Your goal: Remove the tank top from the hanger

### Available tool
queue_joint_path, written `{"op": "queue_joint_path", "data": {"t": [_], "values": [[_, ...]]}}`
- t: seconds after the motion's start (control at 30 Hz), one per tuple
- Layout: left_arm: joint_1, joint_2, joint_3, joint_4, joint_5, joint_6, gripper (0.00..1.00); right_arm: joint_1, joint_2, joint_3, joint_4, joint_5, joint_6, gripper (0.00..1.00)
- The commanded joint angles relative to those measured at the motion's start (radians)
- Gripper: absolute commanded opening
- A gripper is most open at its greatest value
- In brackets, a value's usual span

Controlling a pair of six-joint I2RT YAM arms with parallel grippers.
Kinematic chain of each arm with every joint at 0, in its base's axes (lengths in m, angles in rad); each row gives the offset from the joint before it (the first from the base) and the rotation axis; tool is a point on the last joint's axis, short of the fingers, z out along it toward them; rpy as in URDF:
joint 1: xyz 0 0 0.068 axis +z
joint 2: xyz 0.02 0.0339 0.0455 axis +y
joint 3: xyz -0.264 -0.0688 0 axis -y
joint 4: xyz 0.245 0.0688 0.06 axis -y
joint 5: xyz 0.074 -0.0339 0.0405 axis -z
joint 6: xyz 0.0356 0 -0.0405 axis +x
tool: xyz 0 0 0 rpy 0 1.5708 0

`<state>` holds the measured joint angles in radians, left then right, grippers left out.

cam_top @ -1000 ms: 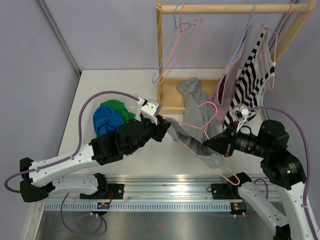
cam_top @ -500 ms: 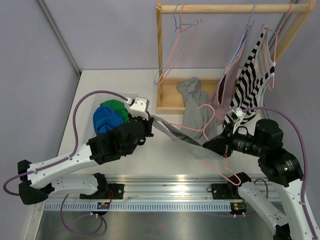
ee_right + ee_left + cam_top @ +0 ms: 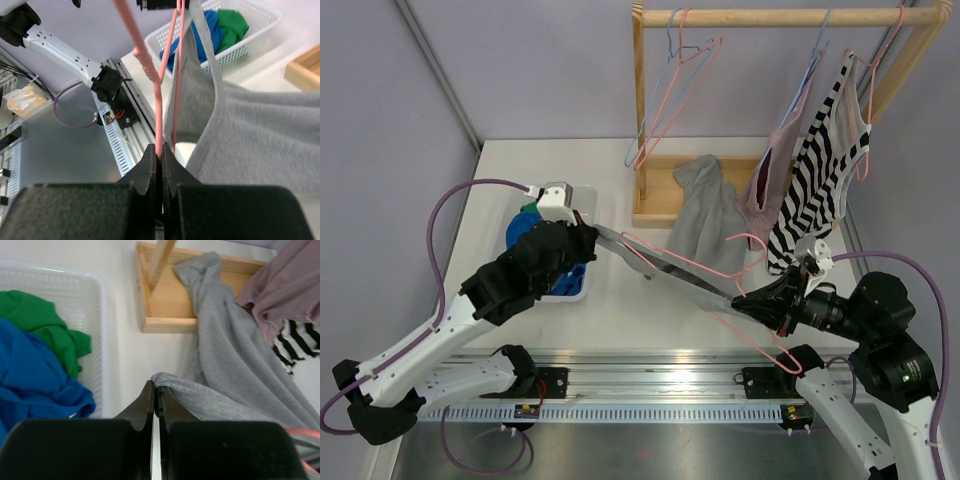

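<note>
One basket (image 3: 576, 288), largely covered by my left arm in the top view; the left wrist view shows blue and green cloth in it. One hanger (image 3: 692, 262), pink wire, its far end cut off in the right wrist view; I cannot make out which part threads the garment. One tank top (image 3: 705, 200), grey, its bulk slumped on the surface (image 3: 610, 160) and over the wooden rack's (image 3: 770, 17) base, with one strap drawn taut and raised between the two arms. Left gripper (image 3: 593, 232) closed on the strap's hem. Right gripper (image 3: 740, 301) closed on the hanger wire, towards the near edge.
</note>
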<state>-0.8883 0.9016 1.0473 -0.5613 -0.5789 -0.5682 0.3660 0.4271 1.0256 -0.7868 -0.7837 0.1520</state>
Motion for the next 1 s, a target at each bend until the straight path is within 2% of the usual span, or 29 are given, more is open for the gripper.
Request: {"op": "queue_joint_path", "data": {"t": [0.0,0.07,0.1,0.13,0.17,0.2,0.23,0.3,0.33,0.37,0.47,0.6,0.63,0.73,0.77,0.83,0.87,0.9,0.93,0.97], "values": [[0.025,-0.059,-0.068,0.179,0.324,0.109,0.00,-0.002,-0.060,-0.059,0.211,0.012,0.093,0.00],[0.023,-0.073,-0.104,0.298,0.524,0.166,0.00,-0.002,-0.083,-0.144,0.415,0.062,0.158,0.00],[0.023,-0.072,-0.130,0.329,0.706,0.172,0.00,-0.002,-0.099,-0.175,0.493,0.067,0.214,0.00],[0.023,-0.069,-0.141,0.354,0.785,0.172,0.00,-0.002,-0.102,-0.203,0.650,0.073,0.242,0.00],[0.022,-0.050,-0.148,0.386,0.850,0.171,0.00,-0.001,-0.102,-0.249,0.731,0.087,0.273,0.00],[0.020,-0.043,-0.165,0.402,0.976,0.168,0.00,-0.002,-0.096,-0.269,0.818,0.095,0.321,0.00],[0.014,-0.033,-0.174,0.414,1.038,0.168,0.00,-0.002,-0.087,-0.288,0.977,0.106,0.348,0.00],[-0.004,-0.026,-0.199,0.452,1.169,0.166,0.00,-0.002,-0.050,-0.334,1.130,0.145,0.412,0.00],[-0.027,-0.029,-0.222,0.465,1.203,0.174,0.00,-0.002,-0.035,-0.350,1.267,0.159,0.429,0.00],[-0.043,-0.033,-0.233,0.471,1.221,0.183,0.00,-0.001,0.002,-0.352,1.320,0.191,0.442,0.00],[-0.090,-0.073,-0.259,0.422,1.162,0.214,0.00,-0.002,0.050,-0.351,1.472,0.260,0.448,0.00],[-0.100,-0.090,-0.241,0.281,0.845,0.215,0.00,-0.001,0.067,-0.400,1.625,0.409,0.402,0.00],[-0.101,-0.075,-0.233,0.256,0.818,0.218,0.00,-0.002,0.062,-0.424,1.715,0.444,0.399,0.00],[-0.104,-0.056,-0.211,0.210,0.763,0.205,0.00,-0.001,0.050,-0.516,1.846,0.547,0.359,0.00],[-0.104,-0.056,-0.208,0.198,0.748,0.199,0.00,-0.002,0.041,-0.528,1.822,0.605,0.360,0.00],[-0.106,-0.059,-0.191,0.178,0.680,0.183,0.00,-0.001,0.007,-0.472,1.498,0.624,0.334,0.00],[-0.106,-0.066,-0.182,0.144,0.654,0.180,0.00,-0.001,0.004,-0.367,1.357,0.620,0.315,0.00],[-0.104,-0.067,-0.158,0.121,0.607,0.177,0.02,-0.001,0.018,-0.307,1.083,0.636,0.295,0.00],[-0.106,-0.070,-0.145,0.101,0.587,0.176,0.11,-0.002,0.036,-0.197,0.966,0.653,0.279,0.00],[-0.106,-0.072,-0.133,0.060,0.584,0.180,0.15,-0.001,0.051,-0.149,0.868,0.673,0.262,0.00]]}}
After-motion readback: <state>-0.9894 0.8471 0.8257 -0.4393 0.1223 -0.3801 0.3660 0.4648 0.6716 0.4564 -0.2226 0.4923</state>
